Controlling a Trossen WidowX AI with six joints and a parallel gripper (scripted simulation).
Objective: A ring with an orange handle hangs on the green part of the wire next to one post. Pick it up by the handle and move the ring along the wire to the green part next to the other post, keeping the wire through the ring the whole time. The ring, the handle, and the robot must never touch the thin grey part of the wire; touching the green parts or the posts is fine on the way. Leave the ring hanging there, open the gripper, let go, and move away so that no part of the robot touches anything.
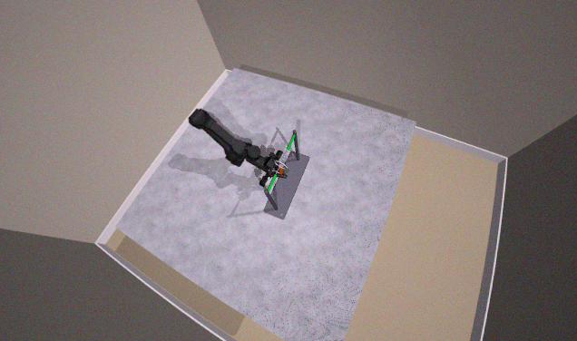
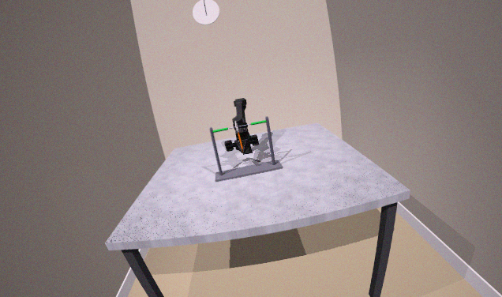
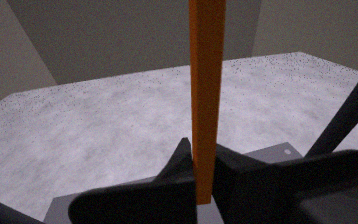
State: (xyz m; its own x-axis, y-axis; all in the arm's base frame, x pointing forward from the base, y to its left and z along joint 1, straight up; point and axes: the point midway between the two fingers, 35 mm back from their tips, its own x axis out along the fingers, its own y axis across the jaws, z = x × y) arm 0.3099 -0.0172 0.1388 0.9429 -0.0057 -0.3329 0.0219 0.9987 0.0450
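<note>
Jaws: the gripper (image 3: 203,165) is clamping nearly shut on the orange handle (image 3: 207,75)
Handle axis: standing upright, rising from between the fingers to the frame's top edge
Ring (image 1: 281,160): sitting mid-wire in the top view, between the two green parts
Coming move: judging by this, travelling along the wire toward the other post (image 2: 270,140), upper right of centre

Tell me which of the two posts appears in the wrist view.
Both posts appear, one cutting the lower left corner and one leaning at the right edge beside the orange handle; which end of the wire each holds, I cannot tell.
</note>
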